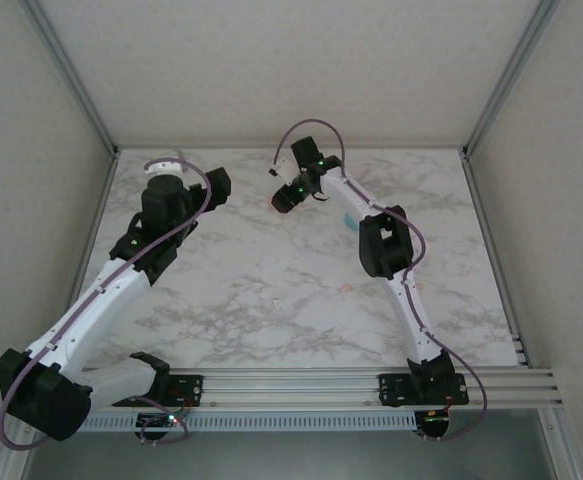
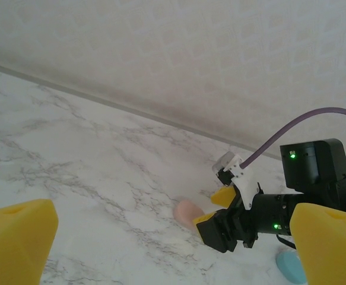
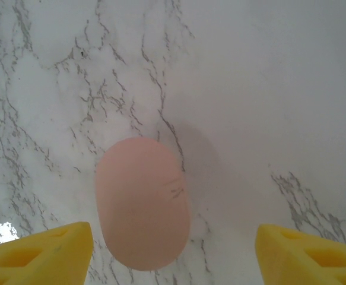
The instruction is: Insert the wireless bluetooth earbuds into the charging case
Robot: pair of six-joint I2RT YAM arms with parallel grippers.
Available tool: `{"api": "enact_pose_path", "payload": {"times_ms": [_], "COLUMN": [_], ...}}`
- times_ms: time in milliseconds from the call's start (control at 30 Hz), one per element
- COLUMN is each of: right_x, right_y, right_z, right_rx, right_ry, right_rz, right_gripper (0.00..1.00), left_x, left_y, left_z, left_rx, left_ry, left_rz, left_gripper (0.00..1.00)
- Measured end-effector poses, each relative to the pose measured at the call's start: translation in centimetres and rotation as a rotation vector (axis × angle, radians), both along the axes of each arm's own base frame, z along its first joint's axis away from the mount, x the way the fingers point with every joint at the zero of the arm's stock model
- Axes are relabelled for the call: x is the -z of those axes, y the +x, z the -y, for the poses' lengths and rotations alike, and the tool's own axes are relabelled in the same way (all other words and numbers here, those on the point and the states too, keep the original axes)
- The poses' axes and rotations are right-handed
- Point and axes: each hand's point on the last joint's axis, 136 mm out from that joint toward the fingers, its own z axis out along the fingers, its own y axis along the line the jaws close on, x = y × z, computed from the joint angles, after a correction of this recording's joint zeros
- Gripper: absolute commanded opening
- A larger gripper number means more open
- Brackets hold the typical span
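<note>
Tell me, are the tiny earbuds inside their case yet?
Not yet, nothing looks done. The pink case lies on the marble table, apparently shut. In hand: the right gripper hovers open just over it, holding nothing. The left gripper is open and empty too. Left to do: open the case, pick up the loose pieces, perhaps that tiny pink speck on the marble, and put them in.

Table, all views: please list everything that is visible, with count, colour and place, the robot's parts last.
pink case: one, pale pink, on the table under the right gripper.
teal case: one, teal, on the table beside the right arm.
tiny pink piece: one, pale pink, mid-table.
tiny white piece: one, white, mid-table.
table: one, white marble.
left gripper: one, yellow fingers, open, far left.
right gripper: one, yellow fingers, open, over the pink case.
</note>
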Motion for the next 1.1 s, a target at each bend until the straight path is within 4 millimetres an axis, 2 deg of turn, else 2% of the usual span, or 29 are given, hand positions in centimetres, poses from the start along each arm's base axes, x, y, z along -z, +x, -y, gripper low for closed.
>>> {"api": "enact_pose_path", "payload": {"times_ms": [200,500,800,900,1100], "right_x": [0.2,2.8,2.6,2.9,3.1], "right_y": [-0.3,-0.4,-0.6,-1.1,-1.1], "right_z": [-0.7,-0.7,-1.5,-1.8,-1.6], "right_rx": [-0.048,-0.052,-0.089,-0.115,-0.12], "right_ry": [0.0,-0.023,-0.028,-0.042,-0.06], "right_rz": [0.002,-0.036,-0.017,-0.016,-0.01], "right_gripper": [0.74,0.72,0.66,0.6,0.4], "left_x": [0.1,0.1,0.1,0.1,-0.1], "left_y": [0.0,0.0,0.0,0.0,-0.1], "left_z": [-0.1,-0.2,-0.2,-0.2,-0.3], "left_rx": [-0.002,-0.006,-0.005,-0.006,-0.005], "left_ry": [0.001,0.002,0.002,0.002,0.0], "left_rz": [-0.003,-0.004,-0.005,-0.005,-0.002], "left_gripper": [1.0,1.0,1.0,1.0,1.0]}}
